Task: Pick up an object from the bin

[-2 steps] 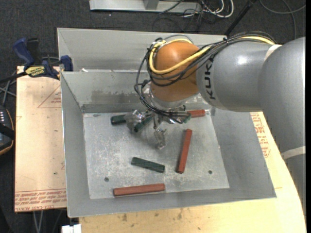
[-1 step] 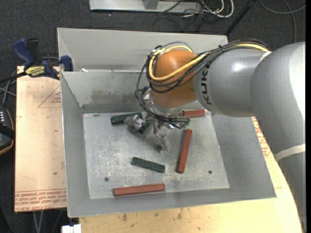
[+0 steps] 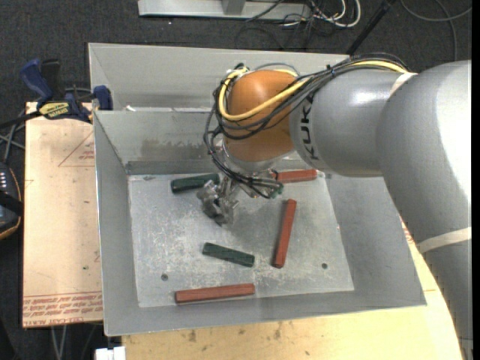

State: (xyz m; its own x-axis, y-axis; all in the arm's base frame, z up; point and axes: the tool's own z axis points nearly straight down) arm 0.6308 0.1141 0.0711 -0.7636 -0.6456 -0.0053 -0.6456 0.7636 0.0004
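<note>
My gripper (image 3: 219,203) hangs low over the upper middle of the bin floor, under the orange cover. Just to its upper left lies a dark green bar (image 3: 190,184), close to the gripper's side. Below the gripper, apart from it, rests a second dark green bar (image 3: 228,255), lying aslant. A red-brown bar (image 3: 284,232) stands nearly upright in the picture to the gripper's right. I see nothing between the fingers.
Another red-brown bar (image 3: 214,294) lies along the front of the bin floor. A shorter red bar (image 3: 298,175) sits by the back wall, partly under the arm. The arm reaches in from the right and covers the bin's right rear corner.
</note>
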